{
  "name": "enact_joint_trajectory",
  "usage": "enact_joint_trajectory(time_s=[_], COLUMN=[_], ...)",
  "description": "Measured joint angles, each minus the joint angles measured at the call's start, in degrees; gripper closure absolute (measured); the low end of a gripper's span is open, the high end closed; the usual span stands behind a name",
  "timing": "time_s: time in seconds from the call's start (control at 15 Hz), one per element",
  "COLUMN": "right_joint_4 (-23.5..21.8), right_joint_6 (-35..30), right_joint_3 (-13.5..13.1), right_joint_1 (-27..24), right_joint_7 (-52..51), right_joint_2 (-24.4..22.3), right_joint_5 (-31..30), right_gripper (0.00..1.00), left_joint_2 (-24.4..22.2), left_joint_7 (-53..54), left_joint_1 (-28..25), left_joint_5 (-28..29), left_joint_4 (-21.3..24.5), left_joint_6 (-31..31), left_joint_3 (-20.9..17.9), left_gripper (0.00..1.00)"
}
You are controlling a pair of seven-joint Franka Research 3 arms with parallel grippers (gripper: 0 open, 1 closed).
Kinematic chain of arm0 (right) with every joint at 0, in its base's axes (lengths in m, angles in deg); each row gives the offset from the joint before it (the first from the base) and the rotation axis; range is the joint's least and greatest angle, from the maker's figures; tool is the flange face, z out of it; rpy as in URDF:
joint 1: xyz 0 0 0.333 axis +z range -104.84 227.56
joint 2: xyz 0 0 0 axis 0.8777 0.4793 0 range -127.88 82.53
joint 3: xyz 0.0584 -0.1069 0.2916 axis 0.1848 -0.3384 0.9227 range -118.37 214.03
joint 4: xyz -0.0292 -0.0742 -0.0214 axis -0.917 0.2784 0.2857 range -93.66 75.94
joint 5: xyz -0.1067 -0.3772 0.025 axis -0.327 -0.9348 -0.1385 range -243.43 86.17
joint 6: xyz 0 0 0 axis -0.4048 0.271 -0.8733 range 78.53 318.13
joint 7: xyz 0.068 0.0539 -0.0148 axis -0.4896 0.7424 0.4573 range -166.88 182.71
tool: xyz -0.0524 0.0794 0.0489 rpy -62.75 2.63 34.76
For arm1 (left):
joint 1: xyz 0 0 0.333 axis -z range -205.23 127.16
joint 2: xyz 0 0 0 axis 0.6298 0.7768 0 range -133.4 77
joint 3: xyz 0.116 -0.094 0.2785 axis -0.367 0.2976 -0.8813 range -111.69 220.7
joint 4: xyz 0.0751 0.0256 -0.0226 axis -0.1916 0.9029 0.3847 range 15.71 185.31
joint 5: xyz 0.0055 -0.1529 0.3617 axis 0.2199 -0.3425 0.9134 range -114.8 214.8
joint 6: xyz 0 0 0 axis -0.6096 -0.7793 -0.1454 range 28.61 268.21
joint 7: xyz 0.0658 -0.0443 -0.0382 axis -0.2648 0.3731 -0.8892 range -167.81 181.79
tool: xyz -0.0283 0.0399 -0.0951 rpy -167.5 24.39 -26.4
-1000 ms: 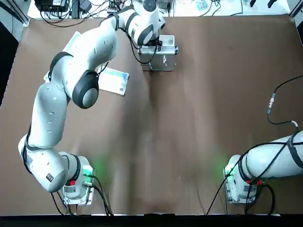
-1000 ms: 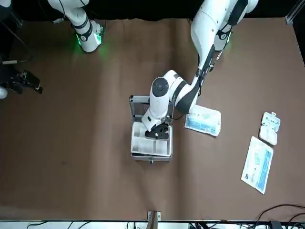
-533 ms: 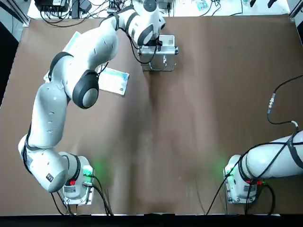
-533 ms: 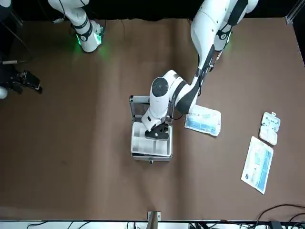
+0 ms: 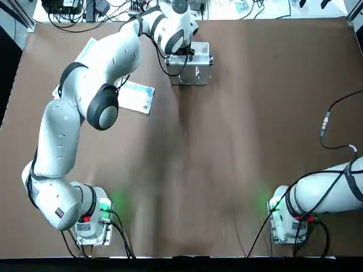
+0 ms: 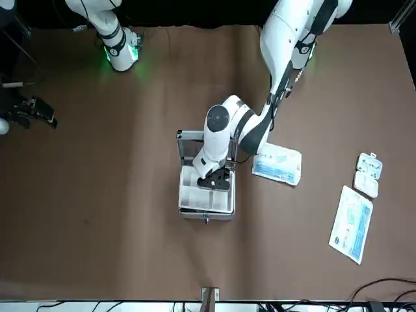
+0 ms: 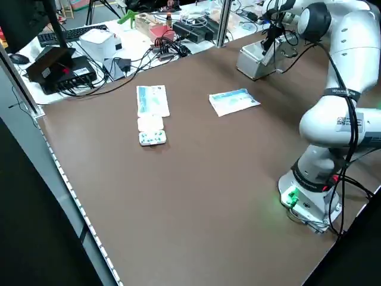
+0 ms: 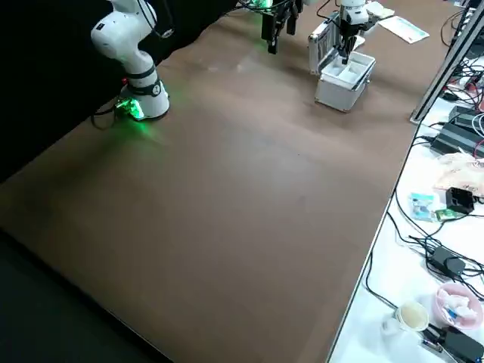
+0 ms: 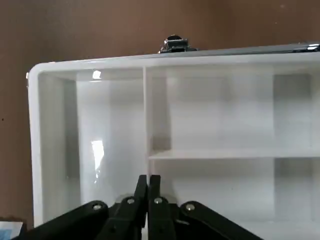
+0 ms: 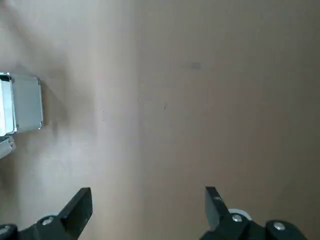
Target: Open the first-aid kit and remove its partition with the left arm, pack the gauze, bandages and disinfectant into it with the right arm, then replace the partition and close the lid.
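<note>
one ribbed alu first-aid kit [image 6: 205, 195], white plastic partition [image 9: 150, 155], left claw [image 9: 148, 187] pinched

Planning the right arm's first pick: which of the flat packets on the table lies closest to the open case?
The blue-and-white packet right beside the first-aid kit, next to the left arm. The long packet and small blister pack lie well beyond it.
</note>
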Motion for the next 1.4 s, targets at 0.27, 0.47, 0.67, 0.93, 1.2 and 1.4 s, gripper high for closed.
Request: enact_joint_trajectory(time_s=[0.27,0.47,0.67,0.93,1.2,1.4], right_joint_4=[0.0,0.0,0.0,0.0,0.0,0.0], right_joint_6=[0.1,0.1,0.1,0.1,0.1,0.1], right_joint_3=[0.0,0.0,0.0,0.0,0.0,0.0], right_joint_1=[0.0,0.0,0.0,0.0,0.0,0.0], right_joint_7=[0.0,0.0,0.0,0.0,0.0,0.0], right_joint_2=[0.0,0.0,0.0,0.0,0.0,0.0], right_joint_5=[0.0,0.0,0.0,0.0,0.0,0.0], right_gripper=[0.0,0.0,0.0,0.0,0.0,0.0], left_joint_2=[0.0,0.0,0.0,0.1,0.3,0.5], left_joint_7=[0.0,0.0,0.0,0.0,0.2,0.2], left_joint_1=[0.0,0.0,0.0,0.0,0.1,0.1], left_joint_5=[0.0,0.0,0.0,0.0,0.0,0.0], left_joint_4=[-0.2,-0.3,-0.4,-0.4,-0.8,-1.2], left_joint_6=[-0.3,-0.5,-0.7,-0.9,-1.2,-1.6], left_joint_3=[0.0,0.0,0.0,0.0,0.0,0.0], left_gripper=[0.97,0.97,0.97,0.97,0.97,0.97])
